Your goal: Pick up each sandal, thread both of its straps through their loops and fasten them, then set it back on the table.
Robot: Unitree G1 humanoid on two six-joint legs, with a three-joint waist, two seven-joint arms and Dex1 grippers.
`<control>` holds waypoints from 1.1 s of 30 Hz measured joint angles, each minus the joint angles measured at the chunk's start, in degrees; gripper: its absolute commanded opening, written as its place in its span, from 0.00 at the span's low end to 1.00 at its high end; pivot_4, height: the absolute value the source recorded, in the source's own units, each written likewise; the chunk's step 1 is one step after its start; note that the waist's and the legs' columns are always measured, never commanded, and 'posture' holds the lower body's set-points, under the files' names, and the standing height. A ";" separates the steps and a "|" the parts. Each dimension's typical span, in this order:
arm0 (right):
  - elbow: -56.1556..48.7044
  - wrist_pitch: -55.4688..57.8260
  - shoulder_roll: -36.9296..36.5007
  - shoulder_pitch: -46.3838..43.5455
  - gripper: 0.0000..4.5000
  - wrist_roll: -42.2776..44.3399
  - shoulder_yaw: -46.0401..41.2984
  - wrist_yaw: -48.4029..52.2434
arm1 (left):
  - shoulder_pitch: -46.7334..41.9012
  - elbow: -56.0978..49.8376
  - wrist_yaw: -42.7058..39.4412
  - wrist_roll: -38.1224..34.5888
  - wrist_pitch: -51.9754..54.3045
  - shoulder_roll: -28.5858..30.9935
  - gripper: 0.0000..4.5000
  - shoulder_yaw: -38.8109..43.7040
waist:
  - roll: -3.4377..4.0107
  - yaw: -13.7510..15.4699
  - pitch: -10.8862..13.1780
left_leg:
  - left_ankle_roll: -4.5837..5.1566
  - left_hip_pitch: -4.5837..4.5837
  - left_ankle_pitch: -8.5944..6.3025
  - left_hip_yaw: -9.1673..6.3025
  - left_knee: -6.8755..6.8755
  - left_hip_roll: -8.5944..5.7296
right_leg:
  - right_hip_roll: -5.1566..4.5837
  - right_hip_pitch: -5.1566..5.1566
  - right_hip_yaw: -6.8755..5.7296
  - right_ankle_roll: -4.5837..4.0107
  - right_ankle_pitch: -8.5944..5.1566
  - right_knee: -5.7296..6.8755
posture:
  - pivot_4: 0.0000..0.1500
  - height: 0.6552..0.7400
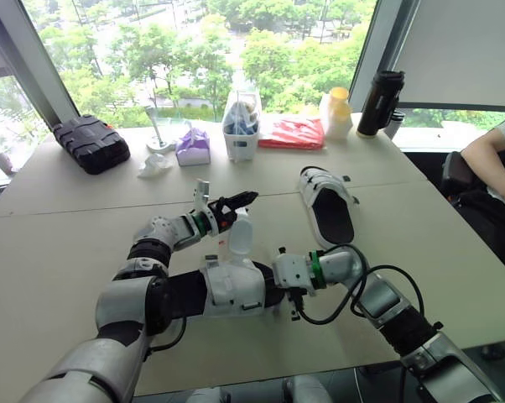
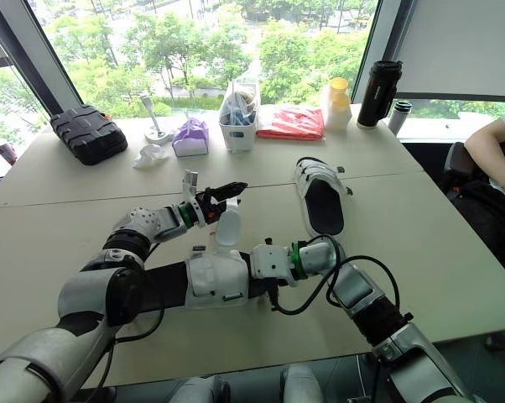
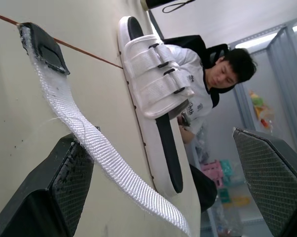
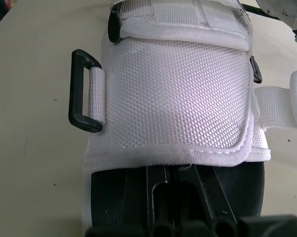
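Note:
The near sandal (image 1: 229, 287), white upper on a black sole, lies at the table's front between my arms. My right gripper (image 1: 274, 282) is shut on its sole end (image 4: 183, 197); an empty black loop (image 4: 82, 92) sticks out from the upper's side. A loose white strap (image 1: 240, 235) rises from this sandal toward my left gripper (image 1: 241, 201). That gripper is open, and the strap (image 3: 89, 143) runs past one finger (image 3: 64, 187) with its black-tipped end (image 3: 42, 44) free. The second sandal (image 1: 326, 206) lies farther back to the right, both straps closed over it.
Along the window edge stand a black case (image 1: 91, 143), a purple tissue pack (image 1: 192, 147), a white bin (image 1: 242, 126), a red bag (image 1: 292, 133), a yellow bottle (image 1: 336, 112) and a black flask (image 1: 380, 102). A person (image 1: 496, 159) sits at the right.

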 measured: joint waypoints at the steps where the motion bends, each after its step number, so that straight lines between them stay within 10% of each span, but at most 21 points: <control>1: 0.01 0.00 0.00 -0.01 0.00 0.00 0.02 -0.02 | -0.10 0.02 -0.01 0.01 -0.38 -0.01 0.88 0.35 | 0.00 -0.01 0.00 | 0.00 0.00 0.00 0.00 0.00 0.00 | 0.00 0.00 0.00 0.00 0.00 0.00 | 1.00 1.00; 9: 0.19 -0.30 0.00 -0.11 0.00 0.00 0.10 -0.06 | -0.13 -0.45 -1.86 1.19 -2.34 0.79 0.03 1.32 | -0.01 -0.04 0.00 | -0.01 0.00 0.00 0.00 0.00 0.00 | 0.00 0.00 0.00 0.00 0.00 0.00 | 1.00 1.00; 24: -0.04 -0.18 -0.30 0.13 0.00 0.00 0.14 0.41 | 27.28 -61.00 -28.58 10.29 -24.00 9.72 0.01 -24.47 | 0.07 0.26 0.02 | -0.07 -0.01 0.03 0.11 -0.05 0.16 | -0.01 -0.05 0.13 -0.20 0.09 0.04 | 1.00 1.00; 33: -0.42 -0.19 -0.67 0.38 0.00 0.00 -0.05 0.95 | 34.10 -65.02 -34.82 18.62 -58.28 14.03 0.01 -27.22 | 0.09 0.49 0.02 | 0.04 -0.06 -0.02 0.12 -0.07 0.20 | 0.01 0.08 0.07 -0.49 0.05 -0.37 | 1.00 1.00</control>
